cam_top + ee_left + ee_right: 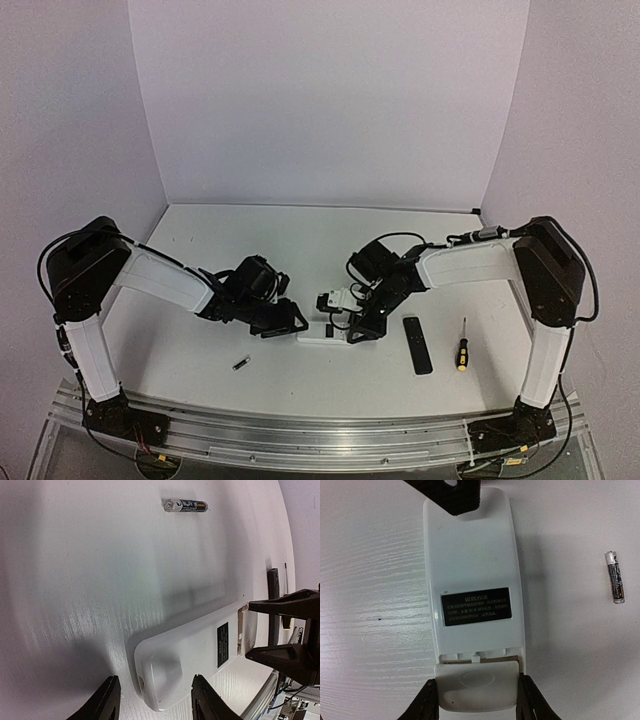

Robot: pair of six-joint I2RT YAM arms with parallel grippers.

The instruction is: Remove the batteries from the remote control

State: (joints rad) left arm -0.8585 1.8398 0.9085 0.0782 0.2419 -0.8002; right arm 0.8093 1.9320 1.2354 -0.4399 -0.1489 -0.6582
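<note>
Battery (185,505), a single slim one, lay loose on the counter (75,580), well apart from the white remote (475,570). The remote lay face down. The right fingers (427,702) pinched its cover end from both sides. The left fingers (107,702) stood spread astride the other end, with a gap on one side.

The table (300,235) is looked down on from high above and behind by the top camera, whereas the white remote (472,580) and a loose battery (186,505), shared by all views, are seen close up from opposite ends by the wrist cameras
</note>
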